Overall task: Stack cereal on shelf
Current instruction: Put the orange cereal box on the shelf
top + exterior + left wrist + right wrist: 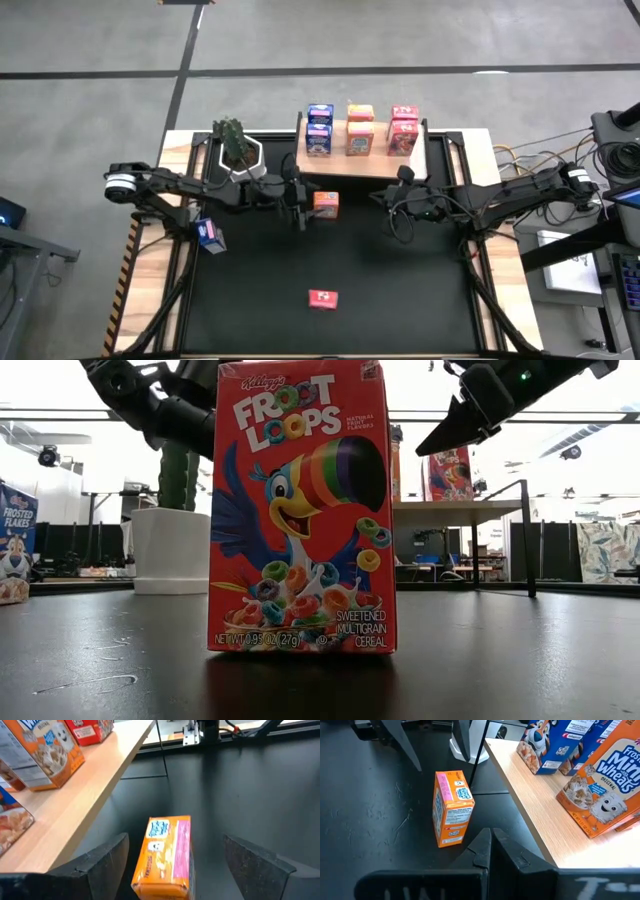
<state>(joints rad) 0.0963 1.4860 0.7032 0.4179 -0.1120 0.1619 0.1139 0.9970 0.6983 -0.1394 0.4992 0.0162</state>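
An orange cereal box (pixel 326 205) stands upright on the black mat just in front of the wooden shelf (pixel 370 162). My left gripper (pixel 300 208) is open at the box's left. In the left wrist view its fingers stand apart on either side of the box (pixel 162 857) without touching it. My right gripper (pixel 385 200) is shut and hangs to the right of the box (pixel 451 807), clear of it. Blue (pixel 320 130), orange (pixel 360 130) and red boxes (pixel 404 130) stand on the shelf.
A red box (pixel 323 298) stands near the mat's front edge and fills the low view (pixel 300 510). A blue box (pixel 210 235) stands at the mat's left edge. A white plant pot (pixel 238 155) stands left of the shelf, behind my left arm.
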